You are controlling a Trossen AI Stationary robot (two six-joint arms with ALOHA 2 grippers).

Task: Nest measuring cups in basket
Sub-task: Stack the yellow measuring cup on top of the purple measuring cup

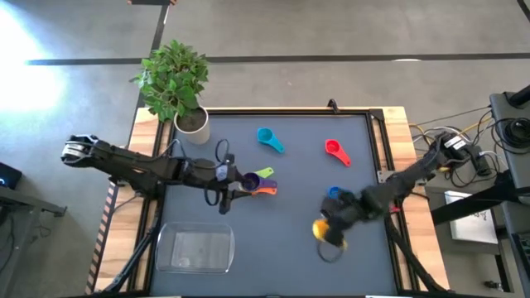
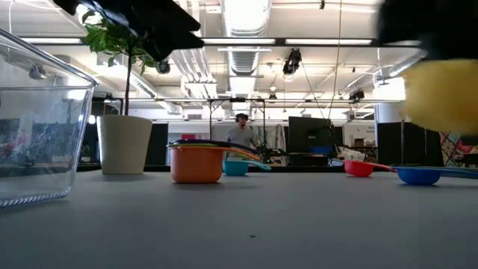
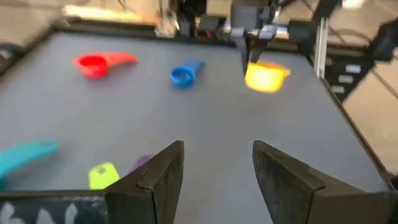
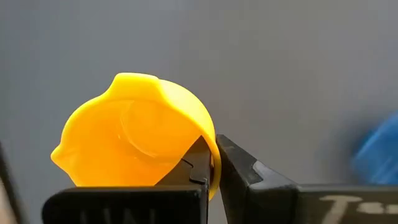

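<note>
from the high view, your right claw (image 1: 329,231) is down near the front right of the counter (image 1: 290,165) with the yellow cup (image 1: 323,228) clamped in it, just below the dark blue cup (image 1: 334,193). your left claw (image 1: 225,180) sits mid-counter right by a small stack where the purple cup (image 1: 247,180), green cup (image 1: 263,173) and orange cup (image 1: 263,189) bunch together. the light blue cup (image 1: 270,139) and red cup (image 1: 334,150) lie apart toward the back, and the basket (image 1: 195,249) is at the front left with no cups in it that i can see. plant pot (image 1: 192,122) is at the back left corner.

low view: the yellow cup (image 2: 442,93) hangs clear of the counter on the right, so it's lifted. the orange cup (image 2: 197,163) stands in the middle with others stacked in it, and the basket (image 2: 45,127) wall is at the far left.

left wrist view: your left claw (image 3: 214,174) is part open, holding nothing, looking across at the yellow cup (image 3: 266,77).

right wrist view: the fingers (image 4: 239,168) pinch the rim of the yellow cup (image 4: 137,134), bowl tilted sideways.

so i'd say you're mid-carry with the yellow one. next move looks like swinging it left across the counter, either onto the stack or into the basket, and leveling it before letting go.
</note>
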